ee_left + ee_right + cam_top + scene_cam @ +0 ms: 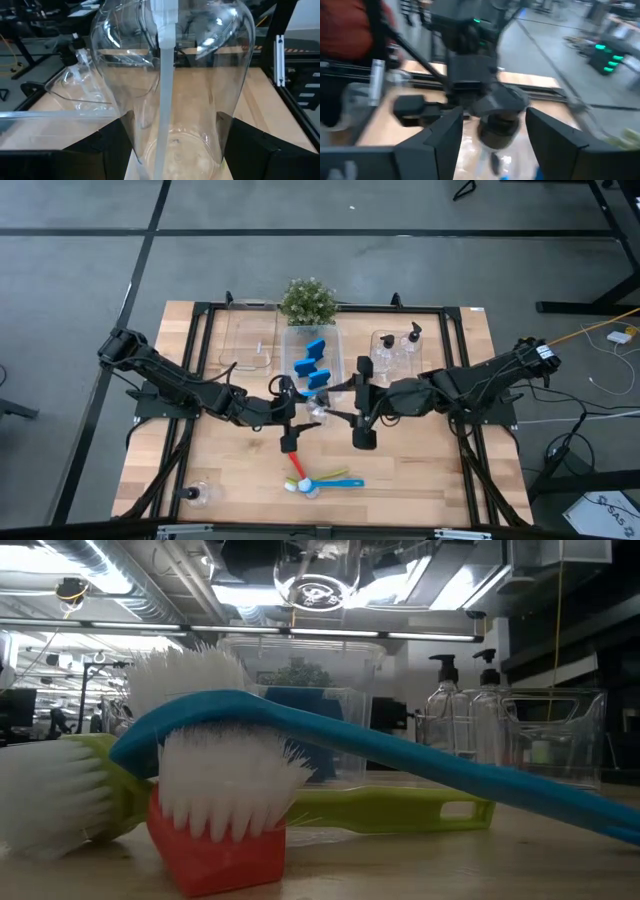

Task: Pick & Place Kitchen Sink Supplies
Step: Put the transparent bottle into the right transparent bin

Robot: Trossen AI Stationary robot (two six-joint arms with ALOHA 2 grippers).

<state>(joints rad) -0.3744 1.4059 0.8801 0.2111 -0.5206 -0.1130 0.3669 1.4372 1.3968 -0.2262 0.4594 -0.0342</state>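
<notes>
Pale wood-plank table [400,470], dark frame rails at its edges; grey floor around.

High view: clear bottle [318,412] mid-table between left gripper [303,412] and right gripper [345,412]. Front strip: crossed brushes [320,479]; lone bottle [198,494] near the left corner.

Low view: white bristles, glossy blue brush handle [420,765].

Left wrist: dark fingers [107,142] clamp the smooth glassy bottle.

Right wrist: fingers [445,135] apart, gripping nothing.

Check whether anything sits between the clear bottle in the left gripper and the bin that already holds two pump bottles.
Yes. The left gripper holds the clear bottle at mid-table, and the right gripper with its arm lies right beside it, on the side toward the bottle bin. Nothing else visible blocks the way.
</notes>
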